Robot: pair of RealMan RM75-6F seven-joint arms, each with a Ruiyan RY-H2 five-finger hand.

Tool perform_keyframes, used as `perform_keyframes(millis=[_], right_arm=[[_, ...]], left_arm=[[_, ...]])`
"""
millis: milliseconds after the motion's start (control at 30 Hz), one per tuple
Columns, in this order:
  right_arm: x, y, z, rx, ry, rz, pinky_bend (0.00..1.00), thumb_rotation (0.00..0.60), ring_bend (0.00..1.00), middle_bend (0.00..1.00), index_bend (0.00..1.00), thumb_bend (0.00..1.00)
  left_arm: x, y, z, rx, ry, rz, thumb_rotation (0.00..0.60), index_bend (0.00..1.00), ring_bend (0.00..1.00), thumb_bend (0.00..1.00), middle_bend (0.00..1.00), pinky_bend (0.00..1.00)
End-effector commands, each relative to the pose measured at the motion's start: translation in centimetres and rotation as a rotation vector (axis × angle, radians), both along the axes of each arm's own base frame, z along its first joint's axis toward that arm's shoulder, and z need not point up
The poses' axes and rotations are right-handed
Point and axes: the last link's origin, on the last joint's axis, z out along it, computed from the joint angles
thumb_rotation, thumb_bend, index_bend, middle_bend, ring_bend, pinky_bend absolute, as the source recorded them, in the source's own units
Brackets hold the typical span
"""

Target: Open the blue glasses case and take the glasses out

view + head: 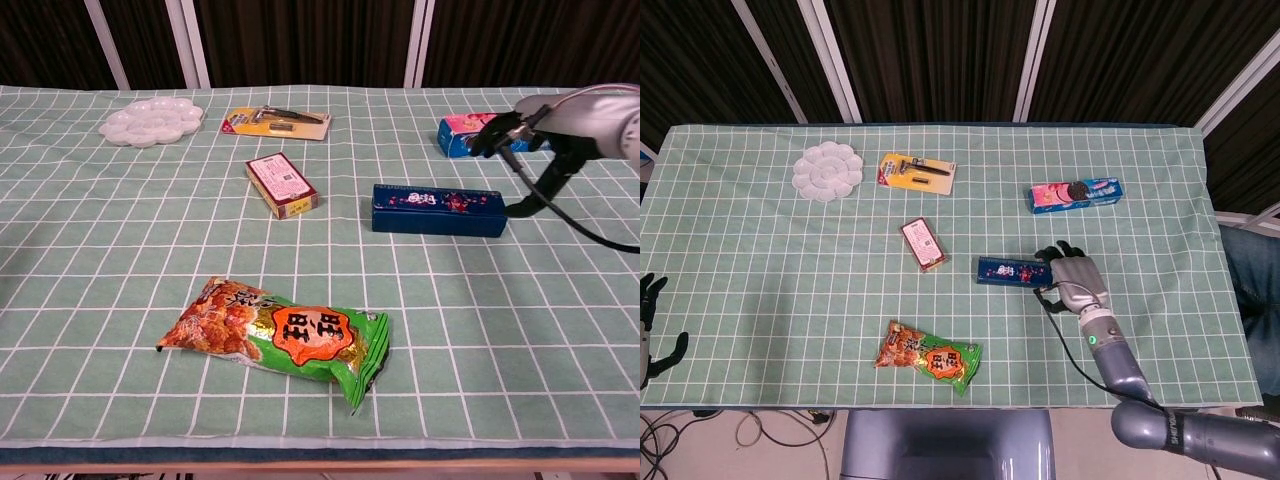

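Right hand (1072, 278) hovered at the right end of the closed blue case (1014, 271), fingers spread and empty, presumably lined up to grip it.

Right hand (1072, 278) open beside closed blue glasses case (1015, 272).

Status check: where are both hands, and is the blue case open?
Right hand open, hovering at the right end of the blue glasses case. Left hand open, idle at the table's left edge. Case shut, flat on the cloth. Nothing blocking.
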Motion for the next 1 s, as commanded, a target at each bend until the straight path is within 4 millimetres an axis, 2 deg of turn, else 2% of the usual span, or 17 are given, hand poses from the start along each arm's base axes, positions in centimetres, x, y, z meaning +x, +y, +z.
perform_keyframes(millis=[33, 333, 500, 1000], right_arm=[[2.0, -1.2, -1.7, -0.011, 0.051, 0.005, 0.17, 0.600, 0.10, 0.22, 0.22, 0.34], [4.2, -2.6, -2.7, -0.016, 0.080, -0.003, 0.17, 0.600, 0.10, 0.23, 0.23, 0.36], [5.3, -3.2, -3.7, -0.005, 0.026, -0.043, 0.17, 0.600, 0.10, 0.25, 0.24, 0.36], [6.4, -3.6, -6.4, -0.043, 0.040, -0.099, 0.17, 0.600, 0.10, 0.28, 0.26, 0.35]], left_arm=[[0.0, 0.0, 0.0, -0.002, -0.001, 0.003, 0.600, 0.06, 0.00, 0.37, 0.00, 0.00], [0.0, 0.2, -0.1, -0.008, -0.006, 0.010, 0.600, 0.06, 0.00, 0.37, 0.00, 0.00], [0.0, 0.2, -0.1, -0.009, -0.006, 0.009, 0.600, 0.06, 0.00, 0.37, 0.00, 0.00], [-0.1, 0.2, -0.1, -0.015, -0.006, 0.016, 0.600, 0.06, 0.00, 0.37, 0.00, 0.00]])
